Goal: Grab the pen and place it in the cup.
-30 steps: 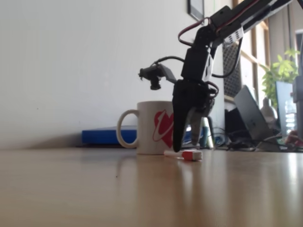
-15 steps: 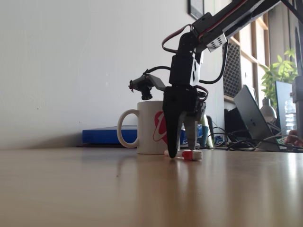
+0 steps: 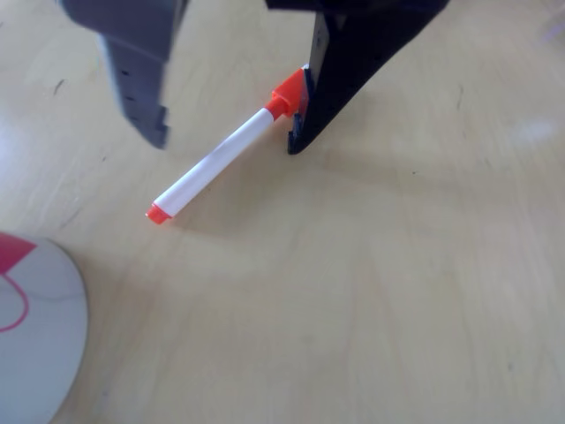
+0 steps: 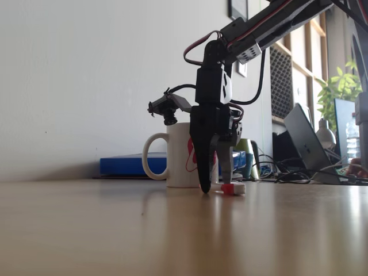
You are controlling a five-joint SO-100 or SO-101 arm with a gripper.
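Note:
The pen (image 3: 216, 157) lies flat on the wooden table, white body with an orange-red cap under the black finger (image 3: 322, 97) and a small orange-red end pointing toward the cup (image 3: 35, 344). My gripper (image 3: 227, 141) is open and straddles the pen: the grey finger (image 3: 137, 84) is on one side, the black one on the other. In the fixed view the gripper (image 4: 215, 187) points down with its tips at the table, the pen (image 4: 233, 188) pokes out to its right, and the white cup (image 4: 175, 156) with a red pattern stands upright just behind.
A blue flat object (image 4: 129, 165) lies against the wall behind the cup. A laptop (image 4: 307, 138), cables and a plant (image 4: 339, 86) crowd the right background. The wrist camera (image 4: 164, 107) juts left from the arm. Bare tabletop (image 4: 115, 230) stretches in front.
The arm has shifted left and come down. The fingertips now reach the table around the pen. Pen and cup have not moved.

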